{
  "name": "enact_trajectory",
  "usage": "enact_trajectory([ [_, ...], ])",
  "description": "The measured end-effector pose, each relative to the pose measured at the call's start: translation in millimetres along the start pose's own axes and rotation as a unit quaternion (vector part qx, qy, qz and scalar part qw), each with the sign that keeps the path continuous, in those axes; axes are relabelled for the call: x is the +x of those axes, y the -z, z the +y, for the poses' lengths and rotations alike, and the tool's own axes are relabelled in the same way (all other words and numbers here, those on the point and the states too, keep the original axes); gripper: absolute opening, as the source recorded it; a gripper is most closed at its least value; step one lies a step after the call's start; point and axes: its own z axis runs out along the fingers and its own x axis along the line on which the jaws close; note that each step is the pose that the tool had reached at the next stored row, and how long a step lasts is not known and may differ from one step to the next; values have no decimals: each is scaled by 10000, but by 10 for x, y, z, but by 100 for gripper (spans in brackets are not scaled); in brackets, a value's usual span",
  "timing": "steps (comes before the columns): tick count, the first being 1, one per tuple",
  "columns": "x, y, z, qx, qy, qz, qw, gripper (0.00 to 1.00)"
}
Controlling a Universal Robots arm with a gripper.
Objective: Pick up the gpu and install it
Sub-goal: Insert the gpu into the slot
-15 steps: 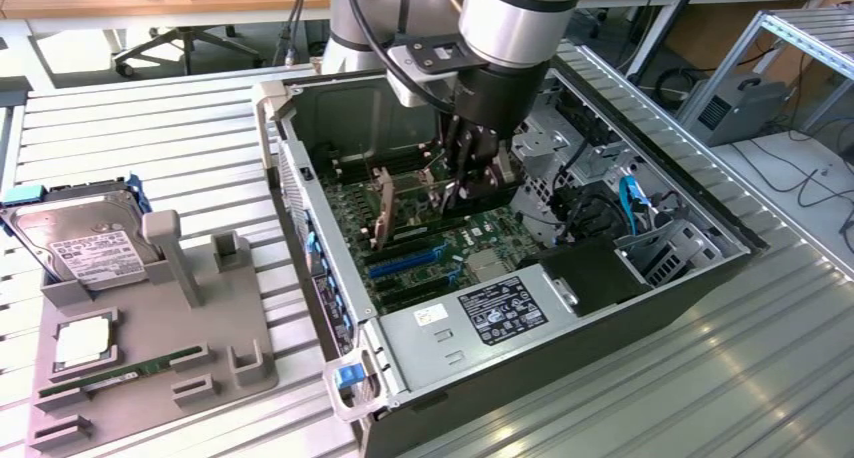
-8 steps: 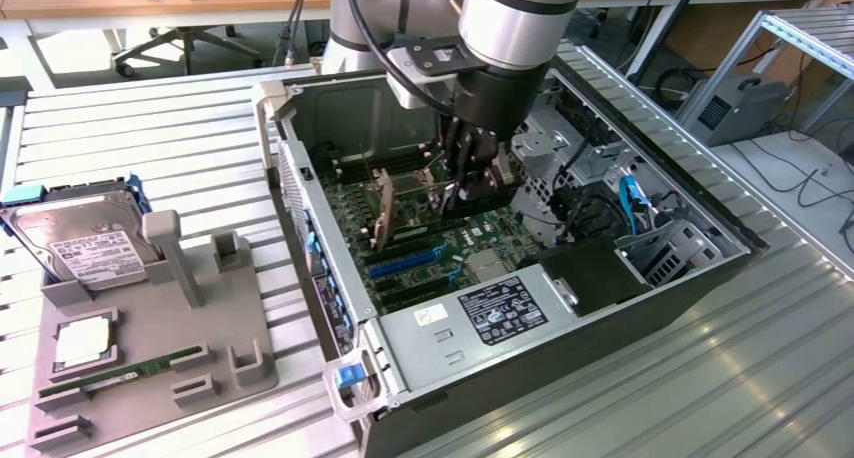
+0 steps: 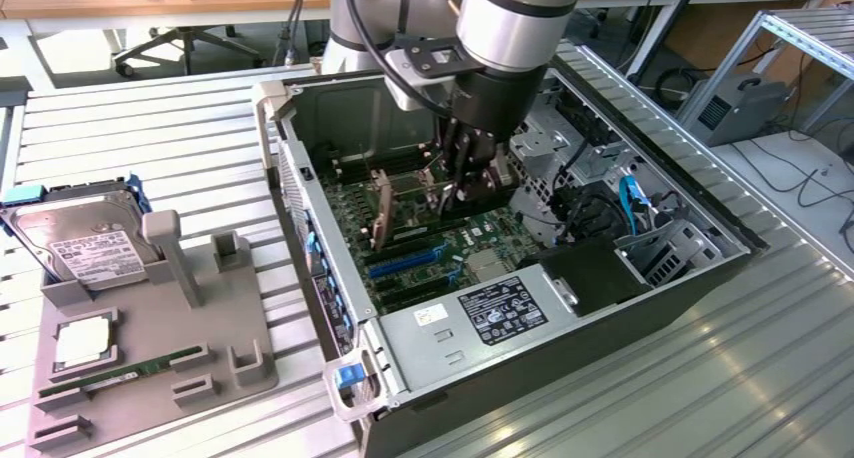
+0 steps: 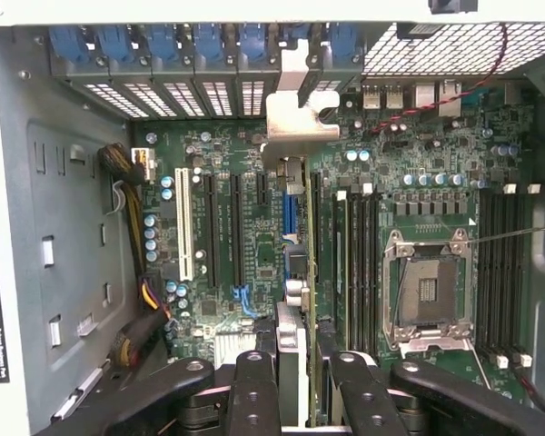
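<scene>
The gripper [image 3: 470, 190] hides the gpu's [image 4: 295, 272] lower edge

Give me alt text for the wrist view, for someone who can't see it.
The gripper holds the gpu edge-on above the motherboard inside an open computer case, its silvery bracket pointing at the row of rear slot covers. Beside the card lie an empty CPU socket and dark memory slots.
</scene>
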Motion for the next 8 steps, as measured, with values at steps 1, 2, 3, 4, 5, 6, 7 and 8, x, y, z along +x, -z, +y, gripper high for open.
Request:
enact_trajectory([
  [1, 0, -2, 0, 0, 0, -14, 10000, 27],
  [2, 0, -5, 0, 0, 0, -28, 10000, 27],
  [3, 0, -6, 0, -1, 0, -28, 10000, 27],
  [4, 1, -8, 1, -1, 0, -29, 10000, 27],
  [5, 2, -10, 2, -1, 1, -28, 10000, 27],
  [6, 2, -13, 7, -1, 0, -28, 10000, 27],
  [7, 2, -15, 10, -1, 0, -28, 10000, 27],
  [8, 3, -17, 11, -1, 0, -28, 10000, 27],
])
